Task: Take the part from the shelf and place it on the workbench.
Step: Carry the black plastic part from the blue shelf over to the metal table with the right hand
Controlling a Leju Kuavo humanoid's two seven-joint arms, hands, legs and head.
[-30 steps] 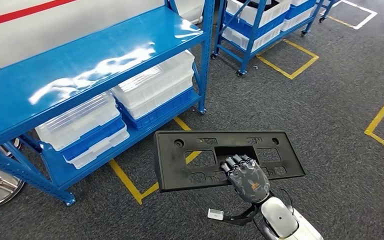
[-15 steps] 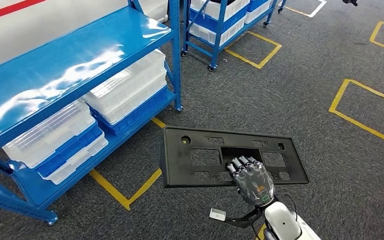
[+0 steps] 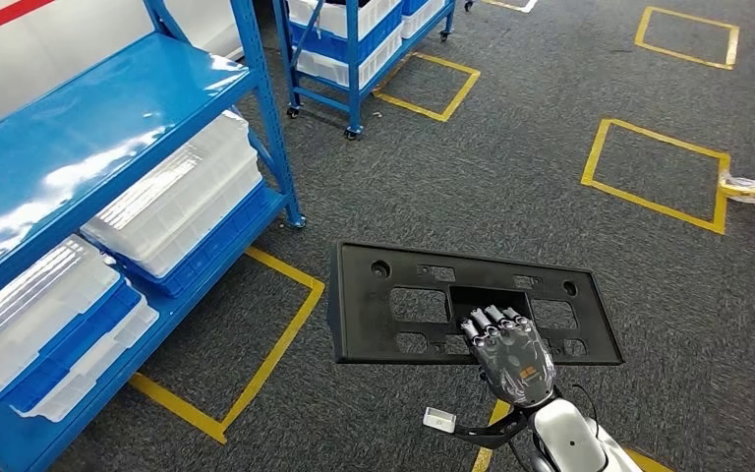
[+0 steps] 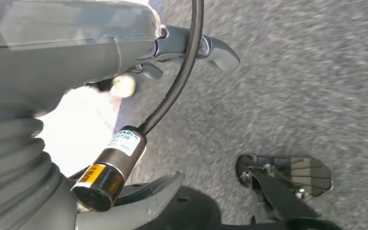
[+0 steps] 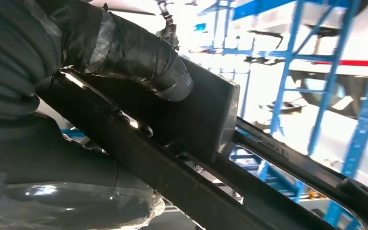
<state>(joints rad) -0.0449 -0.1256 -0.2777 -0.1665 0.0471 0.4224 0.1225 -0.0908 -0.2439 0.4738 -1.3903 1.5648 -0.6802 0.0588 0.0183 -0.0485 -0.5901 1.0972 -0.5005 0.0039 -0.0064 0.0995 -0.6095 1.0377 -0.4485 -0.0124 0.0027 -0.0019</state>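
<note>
A blue steel shelf rack [image 3: 108, 128] is seen at the left of the head view, its lower tiers loaded with clear lidded plastic bins [image 3: 182, 202]; a second blue rack [image 3: 354, 44] stands further off. Grey carpet floor [image 3: 511, 167] is marked with yellow tape rectangles [image 3: 659, 167].

The part, a black rectangular mounting plate [image 3: 403, 305] with cut-out windows and round holes, is held level out in front of the body, clear of the shelf and above the floor. It is gripped at its near edge by the right hand [image 3: 511, 354], with the fingers [image 3: 492, 320] hooked into the central opening and the thumb [image 5: 139, 62] clamped on the opposite face.

The left hand [image 4: 191, 45] is seen hanging over the carpet; its fingers are open and apart.

The carrying step is judged to be in hand. No bench is in sight, so one must be located and approached before release.

A label on a cable connector [image 4: 108, 165] is too blurred to be read reliably.
</note>
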